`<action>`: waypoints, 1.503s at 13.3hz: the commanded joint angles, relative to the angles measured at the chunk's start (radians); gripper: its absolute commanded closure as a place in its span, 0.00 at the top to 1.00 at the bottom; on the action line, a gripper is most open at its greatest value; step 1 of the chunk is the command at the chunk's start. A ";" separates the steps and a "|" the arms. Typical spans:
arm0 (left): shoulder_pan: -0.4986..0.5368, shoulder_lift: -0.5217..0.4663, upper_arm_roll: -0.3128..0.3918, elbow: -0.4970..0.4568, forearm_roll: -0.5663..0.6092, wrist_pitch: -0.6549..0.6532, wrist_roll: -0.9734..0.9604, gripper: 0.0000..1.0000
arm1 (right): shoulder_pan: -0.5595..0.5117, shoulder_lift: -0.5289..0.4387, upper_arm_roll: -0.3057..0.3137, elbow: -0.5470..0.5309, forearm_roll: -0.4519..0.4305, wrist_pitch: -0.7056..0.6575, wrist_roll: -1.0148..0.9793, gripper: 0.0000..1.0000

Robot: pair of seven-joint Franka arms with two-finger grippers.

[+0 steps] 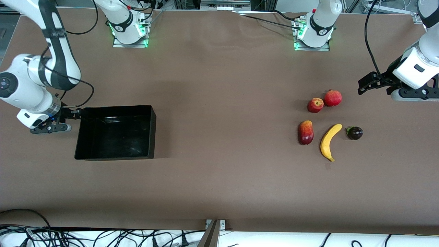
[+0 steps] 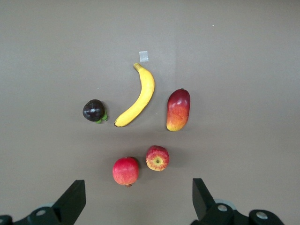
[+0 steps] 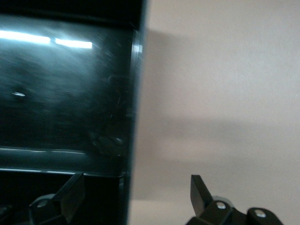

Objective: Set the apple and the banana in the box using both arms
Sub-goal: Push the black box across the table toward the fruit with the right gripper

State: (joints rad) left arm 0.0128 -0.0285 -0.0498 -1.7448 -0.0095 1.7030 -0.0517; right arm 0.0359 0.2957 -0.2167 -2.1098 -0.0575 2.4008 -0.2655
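Observation:
The apple (image 1: 315, 105) lies on the table beside a plain red round fruit, toward the left arm's end. It also shows in the left wrist view (image 2: 157, 158). The banana (image 1: 330, 141) lies nearer the front camera than the apple and also shows in the left wrist view (image 2: 138, 96). The black box (image 1: 151, 132) stands empty toward the right arm's end. My left gripper (image 1: 366, 83) is open and empty above the table beside the fruits; the left wrist view (image 2: 139, 199) shows it too. My right gripper (image 1: 72, 115) is open, its jaws on either side of the box's end wall (image 3: 133, 93).
A plain red round fruit (image 1: 332, 98) lies close to the apple. A red-yellow mango-like fruit (image 1: 306, 132) and a small dark purple fruit (image 1: 355, 132) flank the banana. A bit of tape (image 2: 144, 56) lies by the banana's tip. Cables run along the table's front edge.

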 commanded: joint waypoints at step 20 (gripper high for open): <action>-0.002 0.016 0.004 0.033 -0.024 -0.020 0.020 1.00 | 0.091 0.066 0.178 0.290 0.165 -0.247 0.081 0.00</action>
State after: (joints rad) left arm 0.0127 -0.0285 -0.0498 -1.7447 -0.0095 1.7030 -0.0517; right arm 0.0528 0.3713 -0.0403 -1.8896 0.0898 2.2230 -0.2625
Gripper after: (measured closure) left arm 0.000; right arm 0.965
